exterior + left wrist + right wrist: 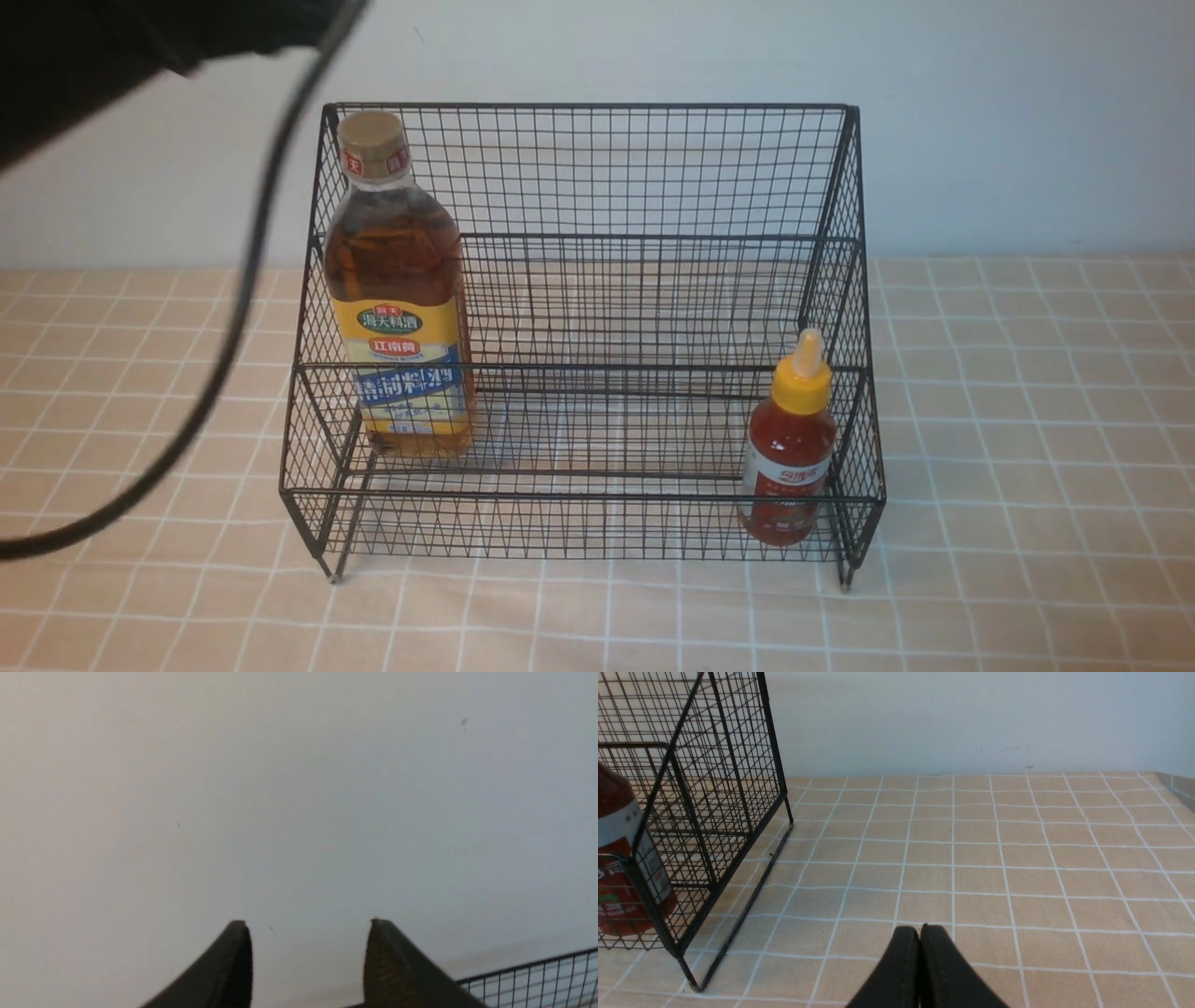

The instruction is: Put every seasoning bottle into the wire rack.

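Front view shows the big amber-liquid bottle (400, 289) and small red sauce bottle (787, 448) both inside the black wire-mesh rack (597, 243); looks basically done, so the arms probably just need to back off. Left gripper (306, 926) hangs spread and empty, right gripper (920, 929) is pinched closed on nothing.

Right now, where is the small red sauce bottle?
In the front view the red sauce bottle stands upright in the wire rack's lower tier, at its right front corner, far from the big amber bottle.
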{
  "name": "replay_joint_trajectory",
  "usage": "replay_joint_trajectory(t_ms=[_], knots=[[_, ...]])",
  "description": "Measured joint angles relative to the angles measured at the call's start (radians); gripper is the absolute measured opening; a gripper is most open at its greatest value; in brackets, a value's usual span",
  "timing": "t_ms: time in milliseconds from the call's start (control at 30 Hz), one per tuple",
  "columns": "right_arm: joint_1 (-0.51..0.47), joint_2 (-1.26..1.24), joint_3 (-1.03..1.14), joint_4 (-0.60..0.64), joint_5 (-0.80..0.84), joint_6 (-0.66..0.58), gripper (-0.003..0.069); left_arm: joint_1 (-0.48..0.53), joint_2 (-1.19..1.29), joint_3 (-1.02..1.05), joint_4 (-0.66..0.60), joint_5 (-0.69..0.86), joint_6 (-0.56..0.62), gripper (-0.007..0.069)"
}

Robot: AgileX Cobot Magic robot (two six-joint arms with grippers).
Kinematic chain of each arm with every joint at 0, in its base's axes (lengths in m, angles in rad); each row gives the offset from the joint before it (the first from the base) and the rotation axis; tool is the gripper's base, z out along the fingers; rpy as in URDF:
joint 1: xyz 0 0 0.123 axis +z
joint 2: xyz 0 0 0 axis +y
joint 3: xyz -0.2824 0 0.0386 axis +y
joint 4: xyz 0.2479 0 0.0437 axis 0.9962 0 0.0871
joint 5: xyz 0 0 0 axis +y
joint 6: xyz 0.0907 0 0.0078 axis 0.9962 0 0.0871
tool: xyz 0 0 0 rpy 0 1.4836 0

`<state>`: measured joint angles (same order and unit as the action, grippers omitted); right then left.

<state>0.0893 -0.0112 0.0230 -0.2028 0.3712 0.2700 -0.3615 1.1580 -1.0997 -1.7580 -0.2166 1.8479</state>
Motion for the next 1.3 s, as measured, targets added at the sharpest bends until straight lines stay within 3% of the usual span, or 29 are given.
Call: replay_joint_trajectory(t_ms=[33, 67, 100, 167, 233, 400, 600, 833, 967, 1067, 1133, 1200, 1233, 1300], knots=[[0.0, 0.0, 0.0, 0.0, 0.0, -0.001, -0.0015, 0.0, -0.044, 0.0, 0.0, 0.0, 0.0, 0.0182], [0.0, 0.0, 0.0, 0.0, 0.0, -0.001, -0.0015, 0.0, -0.05, 0.0, 0.0, 0.0, 0.0, 0.0171], [0.0, 0.0, 0.0, 0.0, 0.0, -0.001, -0.0015, 0.0, -0.095, 0.0, 0.001, -0.001, -0.005, 0.0092], [0.0, 0.0, 0.0, 0.0, 0.0, -0.001, -0.0015, 0.0, -0.154, 0.0, 0.001, -0.002, -0.046, 0.0022], [0.0, 0.0, 0.0, 0.0, 0.0, -0.002, -0.0015, 0.0, -0.202, 0.0, 0.002, -0.002, -0.118, 0.0001], [0.0, 0.0, 0.0, 0.0, 0.0, -0.002, -0.0015, 0.0, -0.275, 0.0, 0.003, -0.002, -0.326, -0.0007], [0.0, 0.0, 0.0, 0.0, 0.0, -0.002, -0.0015, 0.0, -0.334, 0.0, 0.003, 0.088, -0.434, -0.0007], [0.0, 0.0, 0.0, 0.0, 0.0, -0.002, -0.0015, 0.0, -0.352, 0.01, 0.019, 0.393, -0.625, -0.0007], [0.0, 0.0, 0.0, 0.0, 0.0, -0.002, -0.0015, 0.0, -0.352, 0.09, 0.059, 0.658, -0.76, -0.0007], [0.0, 0.0, 0.0, 0.0, 0.0, -0.002, -0.0015, 0.0, -0.352, 0.176, 0.213, 0.828, -0.857, -0.0007], [0.0, 0.0, 0.0, 0.0, 0.0, -0.002, -0.0015, 0.0, -0.351, 0.215, 0.332, 0.882, -0.911, -0.0007], [0.0, 0.0, 0.0, 0.0, 0.0, -0.002, -0.0015, 0.0, -0.349, 0.251, 0.539, 0.935, -0.997, -0.0007], [0.0, 0.0, 0.0, 0.0, 0.0, -0.002, -0.0015, 0.0, -0.349, 0.253, 0.56, 0.935, -1.007, -0.0007], [0.0, 0.0, 0.0, 0.0, 0.0, -0.002, -0.0015, 0.0, -0.349, 0.264, 0.849, 1.0, -1.177, -0.0007]])
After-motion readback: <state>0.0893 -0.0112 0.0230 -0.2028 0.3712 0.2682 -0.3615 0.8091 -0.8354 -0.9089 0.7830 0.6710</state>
